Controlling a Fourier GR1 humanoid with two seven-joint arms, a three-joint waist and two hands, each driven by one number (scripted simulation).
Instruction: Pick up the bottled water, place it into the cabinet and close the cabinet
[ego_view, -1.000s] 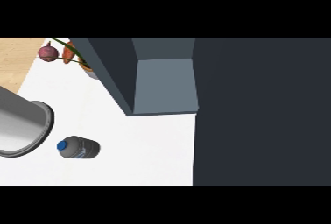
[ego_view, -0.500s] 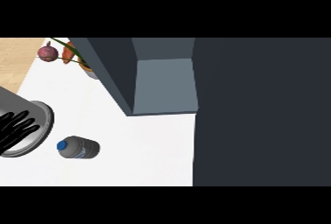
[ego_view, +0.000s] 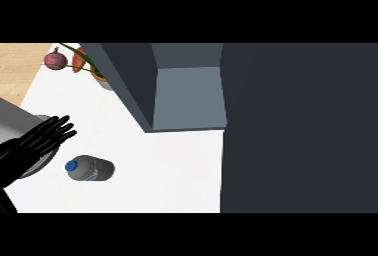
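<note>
The bottled water (ego_view: 88, 168) stands on the white counter (ego_view: 170, 170), outside the open cabinet (ego_view: 188, 97). The left robot hand (ego_view: 38, 142), fingers spread, hovers just beside it, holding nothing.

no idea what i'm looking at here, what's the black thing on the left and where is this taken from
This view looks steeply down from a humanoid robot's head at a white counter. The black shape is its left hand, fingers straight and open, holding nothing. Just to its right a water bottle with a blue cap lies untouched on the counter. The big grey box is a cabinet, which appears open. Some vegetables sit at the top left. The right hand is out of view.
</note>
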